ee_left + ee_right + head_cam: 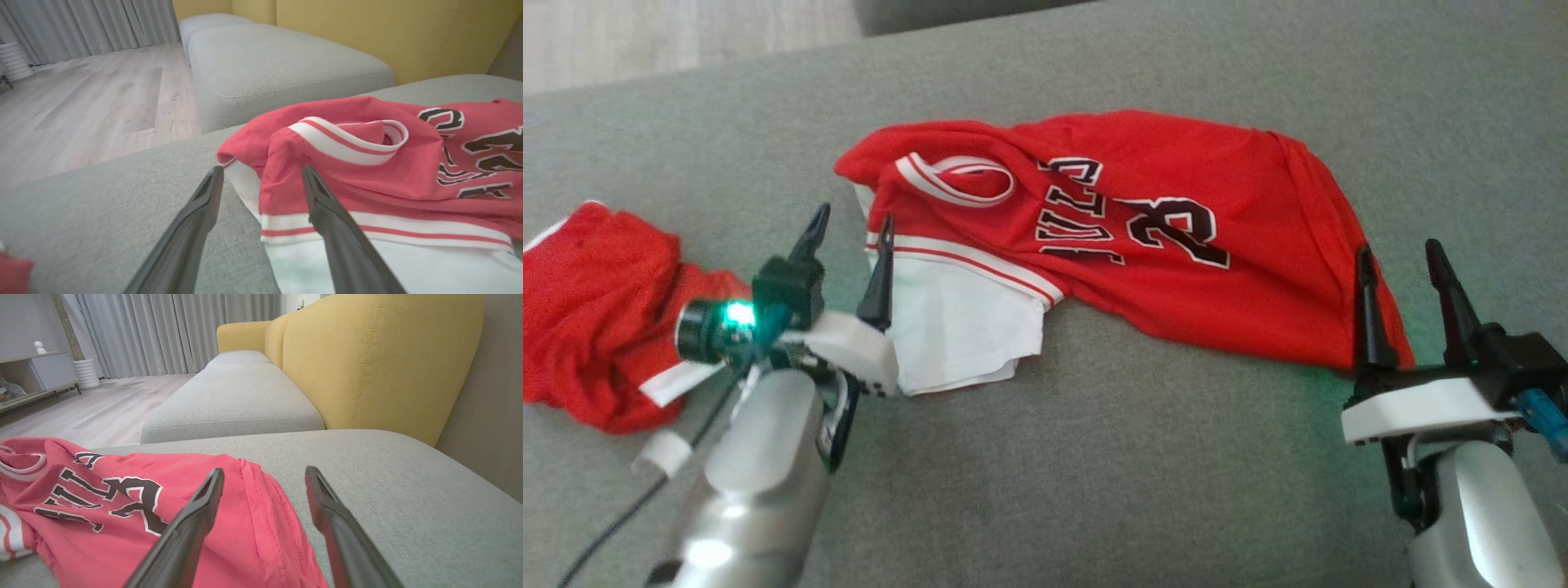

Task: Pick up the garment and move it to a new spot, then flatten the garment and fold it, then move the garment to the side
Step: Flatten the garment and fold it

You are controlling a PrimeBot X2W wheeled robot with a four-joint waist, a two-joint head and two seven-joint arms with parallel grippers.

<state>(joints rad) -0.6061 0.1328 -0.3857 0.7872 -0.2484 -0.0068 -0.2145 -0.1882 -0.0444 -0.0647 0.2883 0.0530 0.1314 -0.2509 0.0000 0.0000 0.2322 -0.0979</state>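
While left claw [854,216] and right claw [1398,247] gape empty, red jersey [1176,163] stretched between them, one end by each

Under the right fingers [192,522], grey sofa seat [388,477]; beyond their tips, second cushion [233,396], yellow backrest [367,355], wooden floor [102,408], curtains [163,330]. Left of the left fingers [809,241], crumpled red cloth [596,310].

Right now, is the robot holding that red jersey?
No. The left gripper and right gripper stand open at opposite ends of the jersey, holding nothing.
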